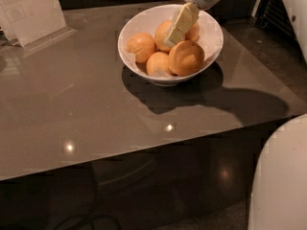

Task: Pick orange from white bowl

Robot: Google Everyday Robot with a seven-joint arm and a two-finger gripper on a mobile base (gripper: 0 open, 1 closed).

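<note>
The white bowl stands at the back of the grey table and holds several oranges. The pale yellowish orange lies at the back middle of the bowl. My gripper comes down from the upper right above the bowl. Its pale yellow end hovers above this orange and hides part of it. A bigger, deeper-orange fruit sits at the front right. Smaller oranges lie at the left, front middle and back right.
A clear sign holder stands at the table's back left corner. The table's front edge runs across the lower part of the view, with dark floor below. A white robot part fills the lower right corner.
</note>
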